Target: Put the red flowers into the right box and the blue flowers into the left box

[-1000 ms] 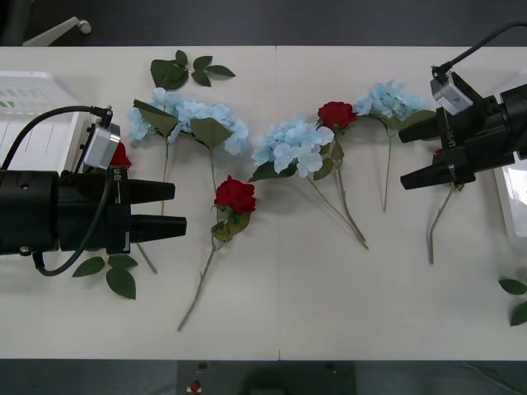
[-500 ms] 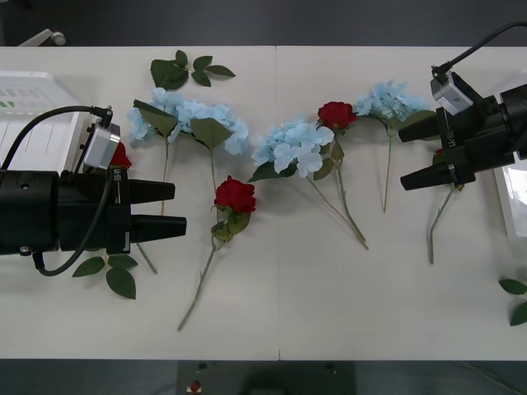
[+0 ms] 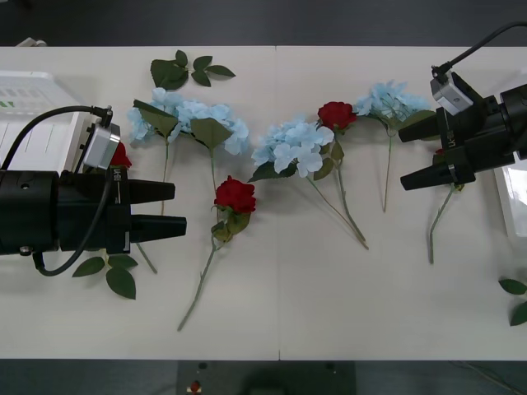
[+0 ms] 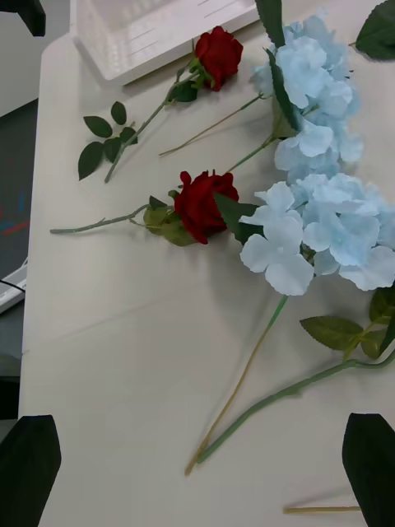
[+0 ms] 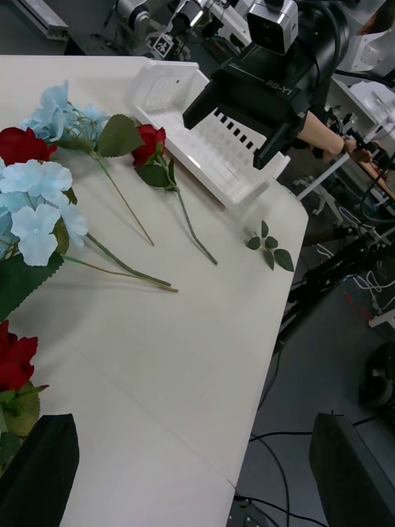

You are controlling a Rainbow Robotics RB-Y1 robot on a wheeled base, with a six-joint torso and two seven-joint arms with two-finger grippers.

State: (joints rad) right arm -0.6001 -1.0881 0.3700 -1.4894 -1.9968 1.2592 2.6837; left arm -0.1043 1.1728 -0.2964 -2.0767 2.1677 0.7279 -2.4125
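No shift: four red flowers [image 3: 235, 196], four blue flowers [image 3: 298, 146]

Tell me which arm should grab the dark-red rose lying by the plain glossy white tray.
Right, probably. The right gripper hovers open right beside that dark-red rose, next to the plain glossy white tray. The left gripper is across the table.

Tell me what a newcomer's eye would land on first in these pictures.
First, the flowers strewn across the white table: fluffy blue flowers in clusters along its far half, with dark red flowers scattered among them. Next, the two black arms: the left gripper open over the table's left side, and the right gripper open at the right, just above a red flower's stem.
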